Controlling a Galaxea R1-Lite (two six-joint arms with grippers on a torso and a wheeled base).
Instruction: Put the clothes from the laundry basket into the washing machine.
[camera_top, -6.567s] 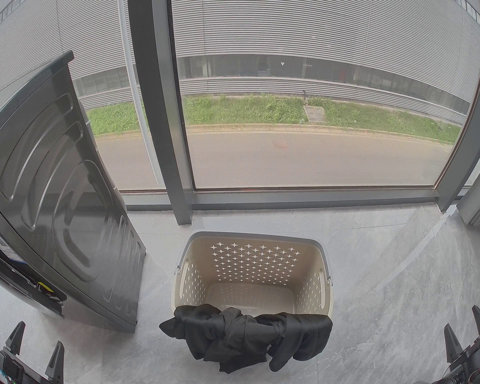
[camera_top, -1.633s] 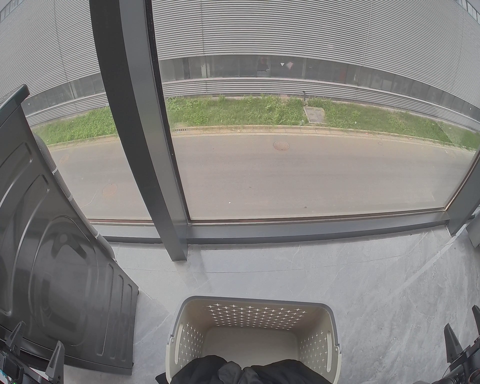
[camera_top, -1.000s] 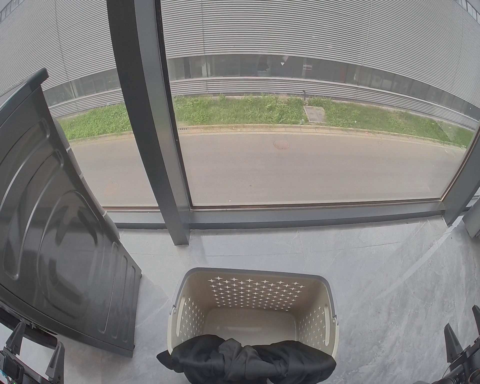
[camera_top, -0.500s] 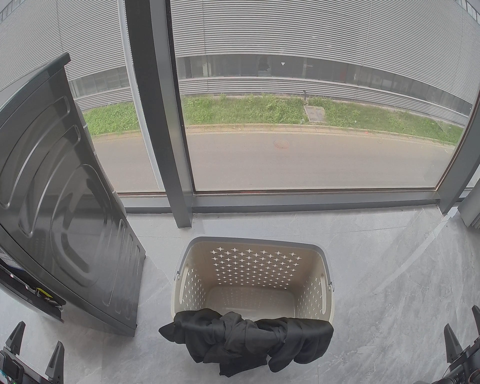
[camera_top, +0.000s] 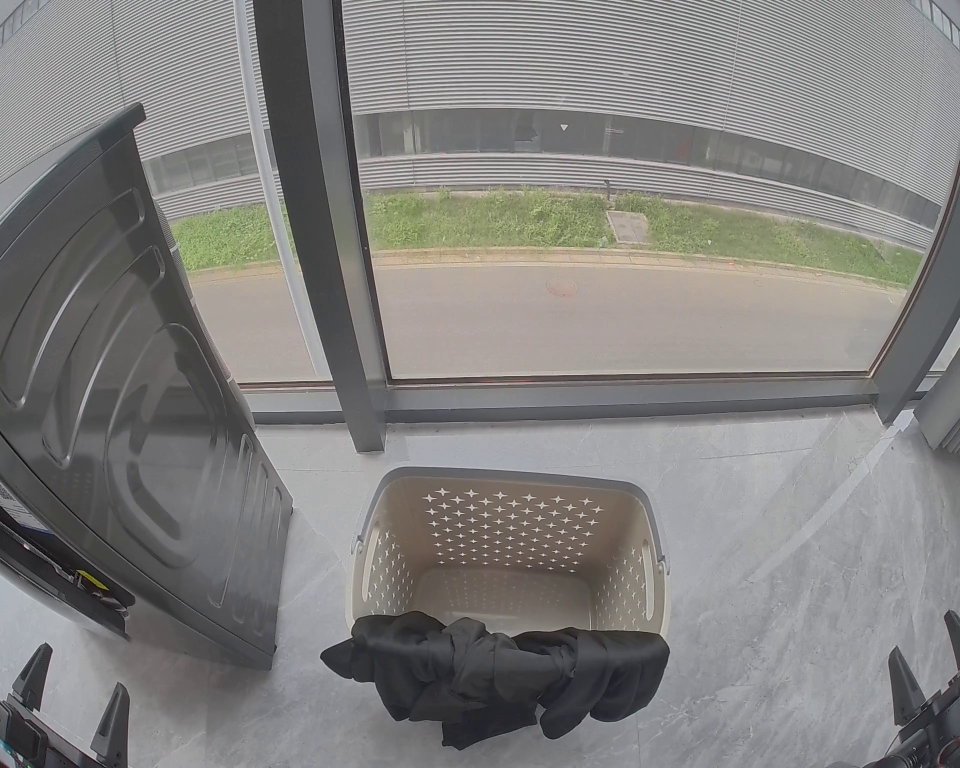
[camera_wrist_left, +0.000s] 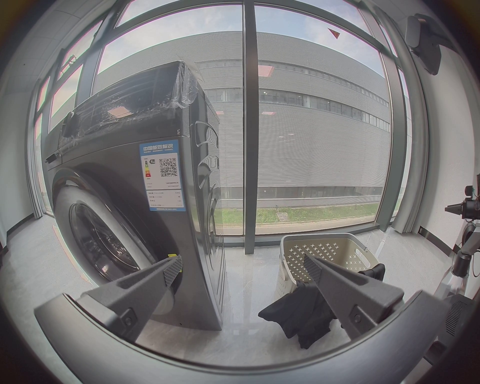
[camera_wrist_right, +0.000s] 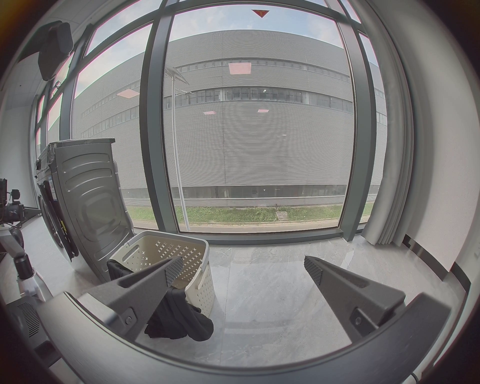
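A pale grey, marble-veined tile floor (camera_top: 790, 560) runs up to floor-to-ceiling windows with dark grey metal frames (camera_top: 320, 220). Outside lie a road, a grass strip and a ribbed grey building. In the right wrist view a white wall and a pale curtain (camera_wrist_right: 390, 200) close the room off past the last pane.

In the head view a beige perforated plastic laundry basket with a grey rim (camera_top: 510, 530) stands on the floor at centre. A crumpled black garment (camera_top: 500, 675) is draped over its 6 o'clock rim, hanging partly outside. A dark grey front-loading washing machine (camera_top: 130, 420) stands at the basket's 9 o'clock, just beside it and not touching.

The left end effector (camera_wrist_left: 242, 261) and the right end effector (camera_wrist_right: 242, 262) are both spread wide and hold nothing. They sit at the head view's 7 and 5 o'clock corners.

The head view shows the machine's ribbed side panel, and its front is cut off at the edge. The left wrist view shows the round door, but I cannot tell whether it is shut or ajar. The garment hides part of the basket's bottom.
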